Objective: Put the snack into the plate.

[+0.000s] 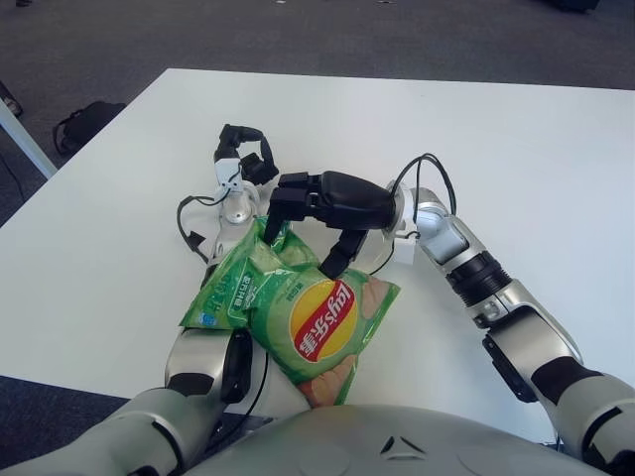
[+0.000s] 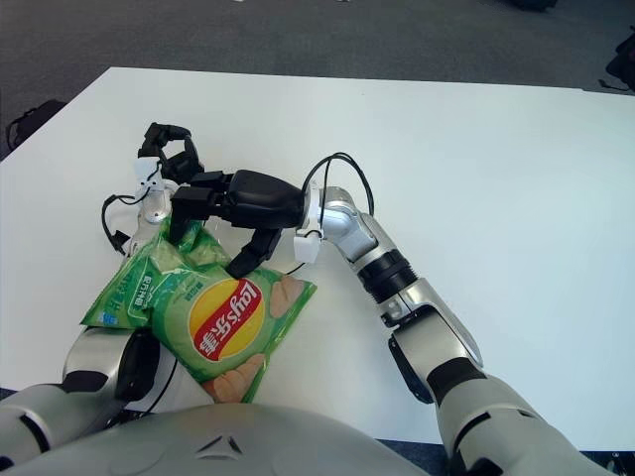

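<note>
1. A white worktop [image 1: 516, 139] stands on dark grey carpet [image 1: 298, 35]; a black bag [image 1: 84, 123] lies on the floor at left.
2. The plate is partly hidden behind the right hand [image 1: 316, 213].
3. That hand's fingers [image 1: 337, 256] are open at the top of the green snack bag [image 1: 298, 312] near the worktop's near edge. The left hand [image 1: 245, 159], fingers curled and holding nothing, shows just beyond the bag.

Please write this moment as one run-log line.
right hand: open at chip bag top | left hand: idle, left of right hand | plate: partly visible

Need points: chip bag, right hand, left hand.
chip bag [image 1: 319, 319], left eye view, red-and-yellow logo.
right hand [image 1: 322, 206], left eye view, black body above the bag's top edge.
left hand [image 2: 169, 144], right eye view, curled black fingers.
</note>
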{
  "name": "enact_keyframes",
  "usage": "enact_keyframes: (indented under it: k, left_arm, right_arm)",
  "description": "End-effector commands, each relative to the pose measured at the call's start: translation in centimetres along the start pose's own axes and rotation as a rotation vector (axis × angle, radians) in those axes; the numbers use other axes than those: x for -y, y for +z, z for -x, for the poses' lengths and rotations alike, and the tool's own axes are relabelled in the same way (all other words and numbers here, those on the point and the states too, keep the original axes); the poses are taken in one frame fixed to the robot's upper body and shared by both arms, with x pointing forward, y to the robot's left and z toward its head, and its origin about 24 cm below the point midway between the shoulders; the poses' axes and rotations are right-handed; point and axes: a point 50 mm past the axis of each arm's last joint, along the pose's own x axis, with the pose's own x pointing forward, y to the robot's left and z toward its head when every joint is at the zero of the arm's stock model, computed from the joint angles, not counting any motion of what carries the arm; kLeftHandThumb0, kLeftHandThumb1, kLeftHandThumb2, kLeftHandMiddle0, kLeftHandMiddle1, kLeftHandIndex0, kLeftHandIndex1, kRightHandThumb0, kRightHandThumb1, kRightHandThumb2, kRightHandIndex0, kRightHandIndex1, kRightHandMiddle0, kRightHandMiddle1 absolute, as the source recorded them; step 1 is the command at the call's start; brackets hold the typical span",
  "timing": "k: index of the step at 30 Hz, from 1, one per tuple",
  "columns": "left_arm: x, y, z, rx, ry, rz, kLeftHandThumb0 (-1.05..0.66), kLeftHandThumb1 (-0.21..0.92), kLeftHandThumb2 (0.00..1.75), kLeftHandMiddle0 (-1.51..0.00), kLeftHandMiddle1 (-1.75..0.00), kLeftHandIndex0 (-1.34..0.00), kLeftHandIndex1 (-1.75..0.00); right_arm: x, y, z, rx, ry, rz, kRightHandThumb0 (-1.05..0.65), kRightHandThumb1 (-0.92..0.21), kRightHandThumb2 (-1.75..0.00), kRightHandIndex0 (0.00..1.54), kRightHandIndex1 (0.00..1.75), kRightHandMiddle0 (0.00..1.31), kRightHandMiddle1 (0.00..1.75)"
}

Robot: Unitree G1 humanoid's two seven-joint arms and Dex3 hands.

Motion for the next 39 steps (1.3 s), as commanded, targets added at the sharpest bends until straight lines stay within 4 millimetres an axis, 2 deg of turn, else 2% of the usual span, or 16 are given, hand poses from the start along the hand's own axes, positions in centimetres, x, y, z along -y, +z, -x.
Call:
enact_keyframes:
  k: [1,6,10,12,14,15,16,18,20,24,29,39]
  left_arm:
    - [-0.1,0.0,0.2,0.013,0.008,-0.029,-0.43,0.49,1.09,-1.17,-1.75,-0.47,-1.75]
    - [-0.1,0.0,0.2,0.014,0.014,-0.037,-0.43,0.47,1.12,-1.21,-1.75,-0.49,-1.75]
    - [-0.1,0.0,0.2,0.016,0.019,-0.038,-0.43,0.47,1.13,-1.22,-1.75,-0.5,-1.75]
    - [-0.1,0.0,0.2,0.017,0.022,-0.039,-0.43,0.46,1.13,-1.22,-1.75,-0.5,-1.75]
    - [-0.1,0.0,0.2,0.018,0.024,-0.04,-0.44,0.46,1.13,-1.22,-1.75,-0.5,-1.75]
    - [-0.2,0.0,0.2,0.018,0.024,-0.041,-0.44,0.46,1.13,-1.22,-1.75,-0.5,-1.75]
    - [-0.2,0.0,0.2,0.017,0.025,-0.043,-0.44,0.46,1.14,-1.22,-1.75,-0.5,-1.75]
    - [-0.2,0.0,0.2,0.018,0.025,-0.047,-0.44,0.46,1.14,-1.23,-1.75,-0.5,-1.75]
    - [-0.2,-0.1,0.2,0.018,0.024,-0.051,-0.44,0.46,1.14,-1.23,-1.75,-0.5,-1.75]
    - [-0.3,-0.1,0.1,0.016,0.019,-0.059,-0.43,0.46,1.13,-1.22,-1.75,-0.5,-1.75]
    - [-0.4,-0.2,0.1,0.01,0.008,-0.05,-0.43,0.47,1.12,-1.2,-1.75,-0.49,-1.75]
    - [-0.5,-0.3,0.1,-0.004,0.007,-0.044,-0.44,0.46,1.13,-1.11,-1.75,-0.5,-1.75]
  right_arm:
    - [0.0,-0.2,-0.4,-0.008,-0.023,0.034,-0.2,-0.57,-1.11,0.25,0.84,0.09,1.21]
    - [0.1,-0.2,-0.6,-0.017,-0.043,0.055,-0.22,-0.57,-1.08,0.26,0.87,0.11,1.2]
    - [0.2,-0.3,-0.7,-0.031,-0.055,0.06,-0.22,-0.56,-1.08,0.26,0.98,0.13,1.23]
    - [0.3,-0.3,-0.8,-0.036,-0.062,0.061,-0.29,-0.77,-0.73,0.27,1.1,0.19,1.51]
    - [0.4,-0.3,-0.8,-0.042,-0.067,0.065,-0.32,-0.82,-0.63,0.29,1.18,0.23,1.6]
    - [0.4,-0.3,-0.8,-0.044,-0.069,0.067,-0.21,-0.84,-0.58,0.29,1.27,0.25,1.64]
    - [0.5,-0.3,-0.8,-0.051,-0.076,0.076,-0.17,-0.84,-0.57,0.3,1.3,0.26,1.65]
    - [0.6,-0.2,-0.9,-0.061,-0.089,0.09,-0.07,-0.66,-0.82,0.44,1.49,0.28,1.65]
    - [0.7,-0.1,-0.9,-0.067,-0.106,0.102,-0.04,-0.55,-0.98,0.51,1.6,0.31,1.64]
    - [1.1,0.0,-0.7,-0.082,-0.162,0.114,-0.01,-0.36,-1.23,0.54,1.69,0.47,1.67]
    - [1.3,-0.3,-0.6,-0.115,-0.187,0.082,0.0,-0.29,-1.31,0.55,1.7,0.54,1.68]
    - [2.5,0.1,-0.9,-0.157,-0.197,0.029,0.0,-0.25,-1.36,0.57,1.7,0.57,1.68]
